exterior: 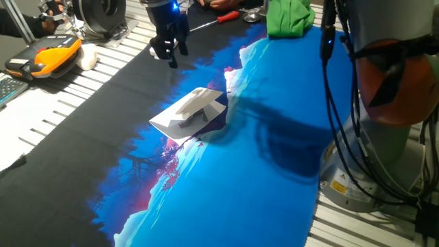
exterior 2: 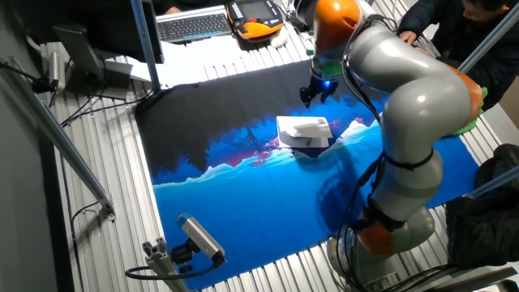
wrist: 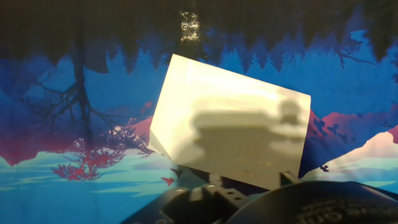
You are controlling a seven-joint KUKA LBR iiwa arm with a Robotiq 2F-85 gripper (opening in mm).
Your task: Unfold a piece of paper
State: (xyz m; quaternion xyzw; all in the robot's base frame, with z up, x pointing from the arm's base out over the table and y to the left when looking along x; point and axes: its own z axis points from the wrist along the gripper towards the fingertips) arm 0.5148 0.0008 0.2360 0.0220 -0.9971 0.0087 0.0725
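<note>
The tool hangs empty, fingers apparently a little apart (hard to tell), above and beyond the folded paper on the bench.

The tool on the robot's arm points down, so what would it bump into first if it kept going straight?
Probably the folded piece of paper, which fills the hand view. From the side the tool hangs off the paper's edge, so maybe the printed mat.
</note>
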